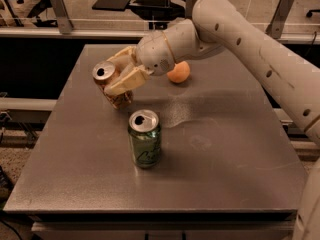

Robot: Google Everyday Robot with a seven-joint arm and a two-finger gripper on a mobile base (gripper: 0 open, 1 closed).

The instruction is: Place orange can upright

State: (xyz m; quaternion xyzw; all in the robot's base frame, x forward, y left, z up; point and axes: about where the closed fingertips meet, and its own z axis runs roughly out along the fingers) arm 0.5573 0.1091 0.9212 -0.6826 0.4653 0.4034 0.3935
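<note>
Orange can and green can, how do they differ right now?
The orange can is copper-orange; the green can is green. The orange can is tilted, with its top leaning left, and held by the gripper toward the back left of the table. The green can stands upright and free, nearer the front. Both are soda cans of like size with silver tops.

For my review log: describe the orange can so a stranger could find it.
On the grey metal table, look back left: the robot's end effector clamps a shiny copper-orange aluminium can. It alone is tilted; the green soda can stands upright nearer, and the round orange fruit is no can.
</note>
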